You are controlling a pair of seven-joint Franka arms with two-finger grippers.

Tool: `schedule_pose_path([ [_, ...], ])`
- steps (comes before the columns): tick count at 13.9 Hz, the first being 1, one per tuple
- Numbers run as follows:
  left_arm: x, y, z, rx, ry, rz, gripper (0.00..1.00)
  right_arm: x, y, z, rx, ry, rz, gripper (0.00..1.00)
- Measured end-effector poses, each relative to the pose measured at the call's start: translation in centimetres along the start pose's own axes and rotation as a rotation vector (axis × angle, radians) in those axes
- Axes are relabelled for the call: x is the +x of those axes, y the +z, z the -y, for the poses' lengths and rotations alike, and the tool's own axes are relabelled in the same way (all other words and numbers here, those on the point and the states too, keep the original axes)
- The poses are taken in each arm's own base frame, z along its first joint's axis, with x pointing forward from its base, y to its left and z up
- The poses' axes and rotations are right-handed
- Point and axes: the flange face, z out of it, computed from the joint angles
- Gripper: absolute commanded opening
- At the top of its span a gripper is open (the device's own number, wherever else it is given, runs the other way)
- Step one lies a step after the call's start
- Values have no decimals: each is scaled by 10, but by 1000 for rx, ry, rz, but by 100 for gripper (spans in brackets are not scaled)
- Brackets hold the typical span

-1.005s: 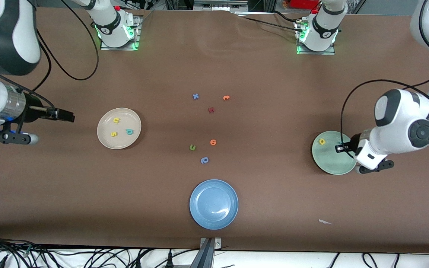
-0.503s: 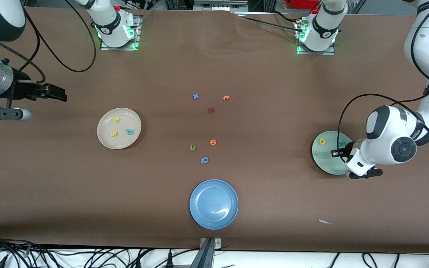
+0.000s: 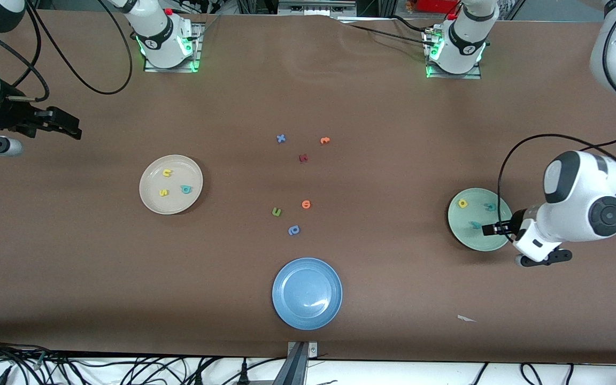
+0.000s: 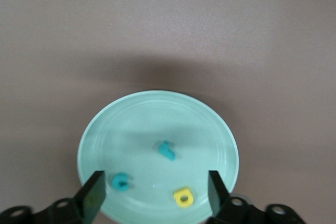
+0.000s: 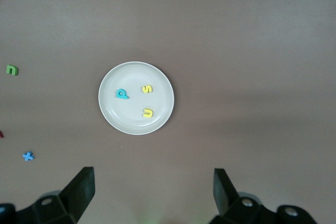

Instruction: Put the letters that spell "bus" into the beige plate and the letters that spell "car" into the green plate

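With the front camera at six o'clock: the first plate (image 3: 153, 204) lies at nine o'clock, three letters (image 3: 167, 172) in it; the second plate (image 3: 474, 241) at three o'clock holds three more letters (image 3: 463, 203); the third plate (image 3: 307, 293) sits at six; loose letters (image 3: 306, 204) scatter around the centre.

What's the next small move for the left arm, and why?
Probably lift the left gripper clear of the round pale sage-green plate and retract. Its jaws stand open and empty, and the teal c, yellow looped a and darker-teal r all lie in that plate.
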Motion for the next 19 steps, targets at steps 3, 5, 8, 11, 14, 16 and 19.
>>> schedule_pose_path([
  [3,-19,-69,-10,56,9,-3,100,3,-1,-3,4,1,-35,100],
  [5,-35,-113,-21,82,20,-5,100,2,-3,-9,4,-33,-41,100],
  [8,-51,-151,-27,103,22,8,100,-13,0,-20,9,-35,-57,100],
  [11,-58,-166,-27,90,14,6,100,-22,5,-25,10,-50,-61,100],
  [14,-57,-167,-22,84,4,6,100,-20,8,-33,10,-62,-65,100],
  [16,-55,-173,-7,62,-34,3,100,-18,9,-33,10,-63,-63,100],
  [19,-51,-182,22,11,-68,7,100,-18,10,-36,11,-59,-54,100],
])
